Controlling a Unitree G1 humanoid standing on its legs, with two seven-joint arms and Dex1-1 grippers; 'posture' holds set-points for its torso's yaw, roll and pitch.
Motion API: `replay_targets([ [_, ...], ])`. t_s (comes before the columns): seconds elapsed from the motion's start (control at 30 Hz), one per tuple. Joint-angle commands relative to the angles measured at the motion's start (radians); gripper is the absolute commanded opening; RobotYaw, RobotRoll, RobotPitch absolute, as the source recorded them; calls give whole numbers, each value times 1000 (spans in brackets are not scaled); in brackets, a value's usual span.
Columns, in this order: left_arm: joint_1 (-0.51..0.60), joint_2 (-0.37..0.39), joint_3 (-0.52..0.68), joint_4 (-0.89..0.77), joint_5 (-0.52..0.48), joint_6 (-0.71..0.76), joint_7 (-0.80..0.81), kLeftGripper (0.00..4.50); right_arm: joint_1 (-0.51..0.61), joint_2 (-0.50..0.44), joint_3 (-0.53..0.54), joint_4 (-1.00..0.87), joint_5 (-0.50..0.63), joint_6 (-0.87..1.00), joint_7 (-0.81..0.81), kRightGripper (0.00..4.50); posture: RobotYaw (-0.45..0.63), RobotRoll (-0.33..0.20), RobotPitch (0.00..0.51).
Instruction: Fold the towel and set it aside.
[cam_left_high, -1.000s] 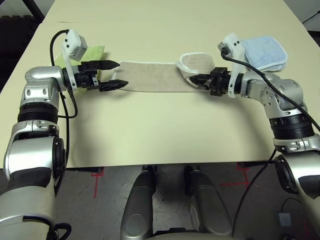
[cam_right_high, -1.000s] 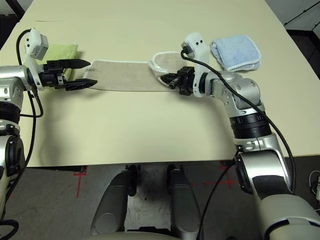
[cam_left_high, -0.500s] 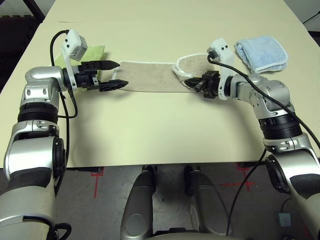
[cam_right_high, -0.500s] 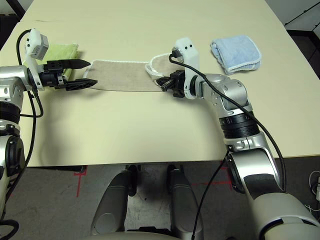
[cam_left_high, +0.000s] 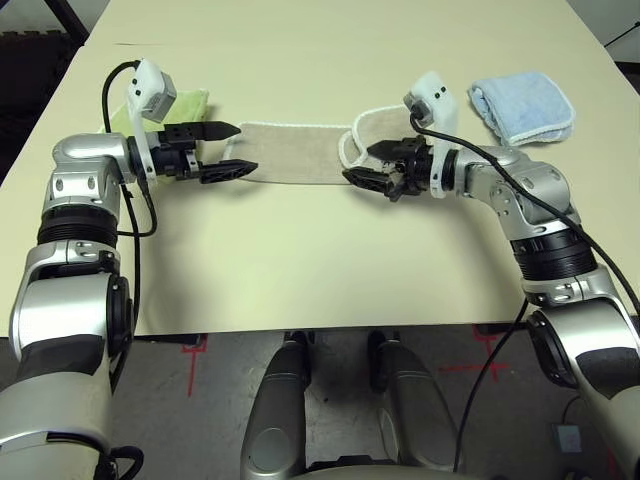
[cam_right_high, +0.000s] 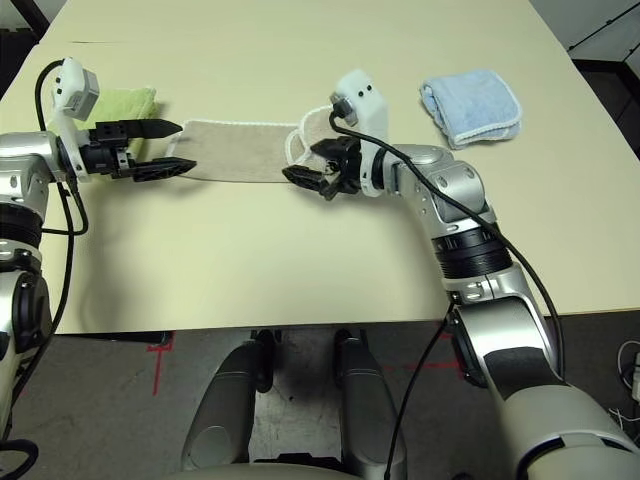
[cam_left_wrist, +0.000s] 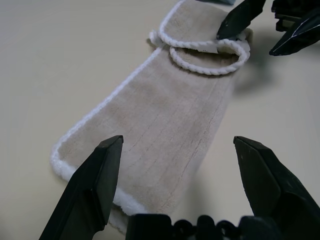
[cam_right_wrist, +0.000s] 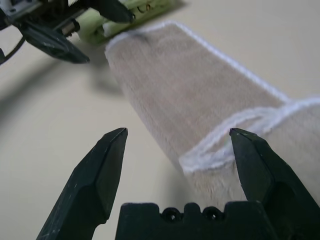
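Even, soft overhead light; faint shadows; sharp, glare-free views.

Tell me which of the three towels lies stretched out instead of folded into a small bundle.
The beige towel, lying long between the two grippers; the green towel and the blue towel are compact bundles.

The beige towel (cam_left_high: 300, 165) lies stretched across the cream surface (cam_left_high: 320, 260), its right end folded over into a loop. The left hand (cam_left_high: 228, 150) and the right hand (cam_left_high: 367, 163) stand spread at its two ends. A lime-green towel (cam_left_high: 190, 102) lies behind the left hand, a light blue towel (cam_left_high: 525, 103) far right.
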Motion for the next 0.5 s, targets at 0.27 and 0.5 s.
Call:
replay_targets([
  [0.27,38,6,13,-45,-23,24,0,4500,-45,-39,-187,262,63,-403,169,4479,37,0,256],
  [0.5,137,27,32,-178,-62,87,7,4500,-71,-214,-172,604,-59,-759,371,4479,78,0,257],
])
